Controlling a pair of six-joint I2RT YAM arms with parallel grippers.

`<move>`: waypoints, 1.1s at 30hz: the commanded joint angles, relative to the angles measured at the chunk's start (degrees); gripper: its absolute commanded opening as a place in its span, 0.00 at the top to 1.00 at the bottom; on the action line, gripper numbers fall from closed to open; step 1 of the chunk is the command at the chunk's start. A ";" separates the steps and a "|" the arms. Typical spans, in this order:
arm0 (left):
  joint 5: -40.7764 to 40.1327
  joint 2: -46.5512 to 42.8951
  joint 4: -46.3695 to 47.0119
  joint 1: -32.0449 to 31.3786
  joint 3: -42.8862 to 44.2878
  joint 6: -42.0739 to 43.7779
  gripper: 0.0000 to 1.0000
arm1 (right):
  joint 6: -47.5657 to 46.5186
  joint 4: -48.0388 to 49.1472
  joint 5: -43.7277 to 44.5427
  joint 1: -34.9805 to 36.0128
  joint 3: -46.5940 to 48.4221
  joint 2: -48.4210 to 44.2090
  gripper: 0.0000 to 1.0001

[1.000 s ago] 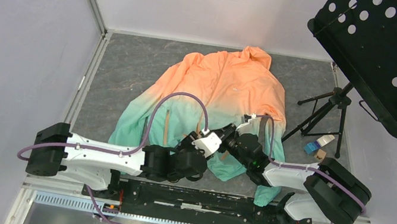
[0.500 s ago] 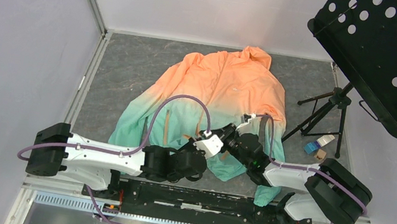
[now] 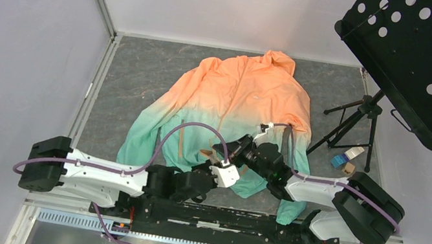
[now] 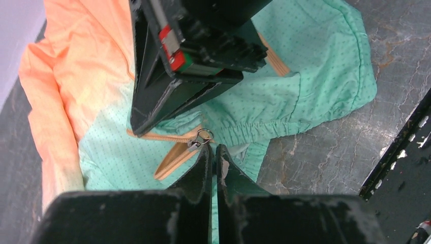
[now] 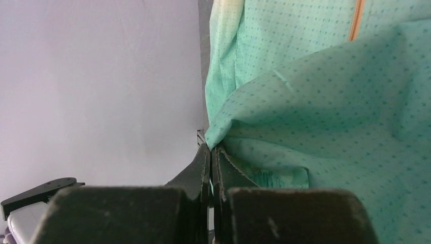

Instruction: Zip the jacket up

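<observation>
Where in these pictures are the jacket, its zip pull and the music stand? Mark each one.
jacket [image 3: 237, 93]: top view, orange chest panel.
zip pull [image 4: 198, 141]: left wrist view, grey slider under its ring.
music stand [image 3: 420, 56]: top view, perforated black plate.

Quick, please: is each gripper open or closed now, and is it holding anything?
Left gripper: closed, right by the zipper pull; a grip on it cannot be told.
Right gripper: closed on the jacket.

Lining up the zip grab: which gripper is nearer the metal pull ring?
Left. The left gripper, shut, has its tips just below the zipper pull ring. The right gripper, shut on the jacket, sits farther off to the side.
</observation>
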 commanded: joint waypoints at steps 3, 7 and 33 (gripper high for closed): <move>9.98 3.24 9.13 -5.25 -0.97 5.27 0.98 | 4.54 8.93 3.56 -1.19 2.77 1.89 1.00; 10.23 4.94 11.02 -5.79 -1.79 4.20 0.98 | 5.75 10.39 4.25 -1.19 1.51 1.46 1.00; 15.83 7.55 25.33 -6.60 -12.15 -7.68 0.98 | 1.81 1.74 13.97 -2.37 -14.30 -11.98 0.95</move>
